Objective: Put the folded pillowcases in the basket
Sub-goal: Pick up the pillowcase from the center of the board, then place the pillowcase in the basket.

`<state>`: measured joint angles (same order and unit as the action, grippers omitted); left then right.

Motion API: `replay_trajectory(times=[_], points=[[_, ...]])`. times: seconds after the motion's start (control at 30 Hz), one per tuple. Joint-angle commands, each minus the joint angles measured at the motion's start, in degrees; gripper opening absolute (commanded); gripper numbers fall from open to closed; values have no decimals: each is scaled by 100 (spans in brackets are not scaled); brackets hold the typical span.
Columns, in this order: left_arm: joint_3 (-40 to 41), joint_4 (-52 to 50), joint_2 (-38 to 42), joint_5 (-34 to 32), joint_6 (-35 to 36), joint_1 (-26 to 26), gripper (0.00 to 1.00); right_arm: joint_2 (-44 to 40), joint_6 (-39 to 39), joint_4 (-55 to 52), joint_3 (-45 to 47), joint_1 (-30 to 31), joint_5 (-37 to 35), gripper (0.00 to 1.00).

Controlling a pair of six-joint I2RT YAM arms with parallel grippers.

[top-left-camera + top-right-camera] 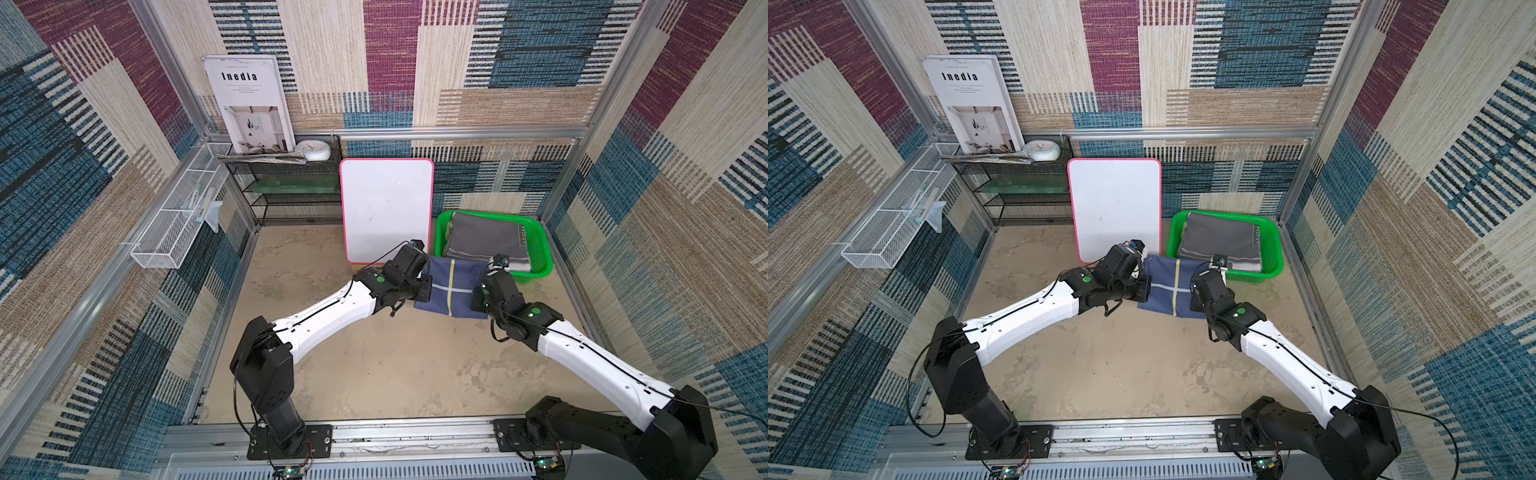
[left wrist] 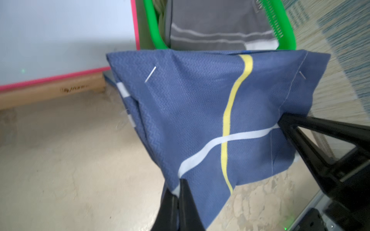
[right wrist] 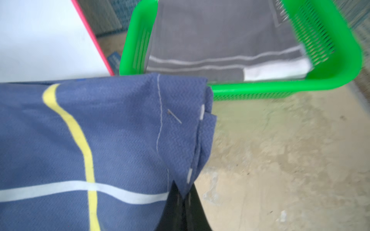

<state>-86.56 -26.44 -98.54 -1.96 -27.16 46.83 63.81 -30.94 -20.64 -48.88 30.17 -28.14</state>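
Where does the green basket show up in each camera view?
In a top view: the green basket sits in the far right corner.
In a top view: the basket in the same corner, slightly nearer the middle.
Left wrist: the basket just beyond the blue pillowcase.
Right wrist: the basket beyond the pillowcase, most of its rim showing.
Shared landmark: the pink-edged whiteboard beside it.

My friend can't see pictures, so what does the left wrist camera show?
A folded blue pillowcase with yellow and white stripes is pinched at opposite edges by the left pincer and the right pincer. Behind it sits the green basket holding grey cloth, beside a pink-edged whiteboard.
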Motion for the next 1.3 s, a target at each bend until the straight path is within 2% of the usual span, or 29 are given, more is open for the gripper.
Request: replay_trajectory(times=[0.0, 0.2, 0.47, 0.6, 0.7, 0.77, 0.9, 1.07, 1.27], points=[[-644, -191, -289, -246, 230, 65, 0, -130, 481, 204, -230, -410, -330, 0], [-2155, -337, -1156, -113, 402, 113, 0, 270, 617, 436, -921, -1317, 150, 0], [-4602, -819, -2816, -44, 665, 133, 0, 1232, 398, 637, -1655, -2277, 884, 0], [-6214, -1247, -3879, -103, 845, 134, 0, 1651, 469, 897, -1879, -2565, 1254, 0], [-7111, -1280, -4520, -130, 920, 97, 0, 2019, 701, 1130, -2085, -2686, 1448, 0], [-7249, -1074, -4744, -116, 902, 48, 0, 2288, 780, 1159, -2267, -2765, 1485, 0], [-6836, -108, -4906, 119, 959, -57, 0, 2804, 764, 1178, -2569, -2902, 1550, 0], [-7543, 254, -5669, 238, 1194, -154, 0, 3243, 723, 1259, -2714, -2985, 1506, 0], [-7428, 936, -5943, 364, 1184, -357, 0, 3619, 694, 1372, -2781, -3163, 1555, 0]])
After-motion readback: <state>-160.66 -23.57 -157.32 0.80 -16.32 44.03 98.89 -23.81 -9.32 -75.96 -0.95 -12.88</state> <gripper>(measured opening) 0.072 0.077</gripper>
